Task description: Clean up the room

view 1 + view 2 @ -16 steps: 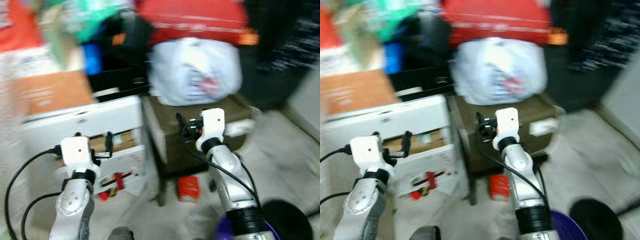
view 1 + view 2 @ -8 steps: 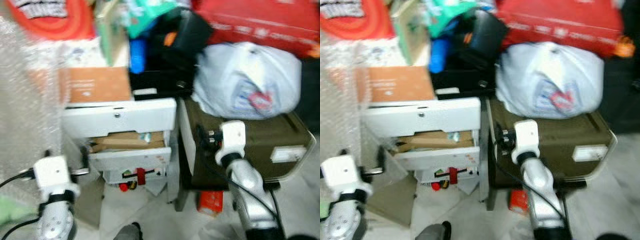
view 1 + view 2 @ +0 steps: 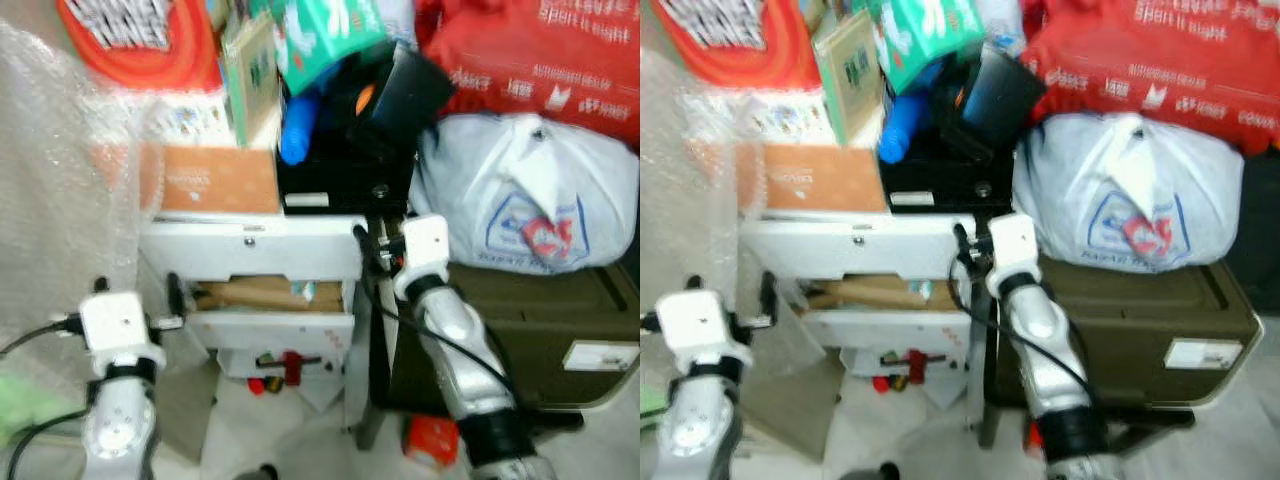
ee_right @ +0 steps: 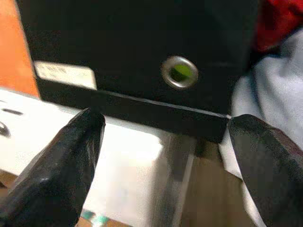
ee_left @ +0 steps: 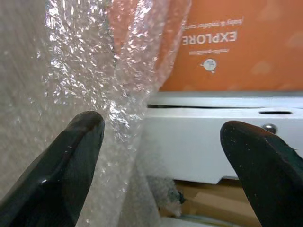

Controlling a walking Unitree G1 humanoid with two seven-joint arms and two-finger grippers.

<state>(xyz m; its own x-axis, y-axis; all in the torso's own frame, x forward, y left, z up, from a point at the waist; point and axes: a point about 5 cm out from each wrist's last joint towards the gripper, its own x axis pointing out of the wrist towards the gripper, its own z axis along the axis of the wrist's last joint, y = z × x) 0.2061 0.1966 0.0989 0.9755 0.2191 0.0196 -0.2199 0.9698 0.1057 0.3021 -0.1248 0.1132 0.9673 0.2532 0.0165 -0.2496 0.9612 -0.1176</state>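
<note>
Nearest, the left hand (image 5: 156, 156) hovers low with fingers apart, empty, facing bubble wrap (image 3: 55, 190) and the white drawer unit (image 3: 260, 250). The right hand (image 4: 161, 156) (fingers also spread, holding nothing) sits at the unit's upper right corner, just before a black box (image 4: 142, 42). On the floor below lies a small red item (image 3: 432, 440). Right of it stands a dark green chest (image 3: 520, 320) carrying a white plastic bag (image 3: 525, 195); behind, an orange box (image 3: 215, 180) and a red bag (image 3: 530, 50).
</note>
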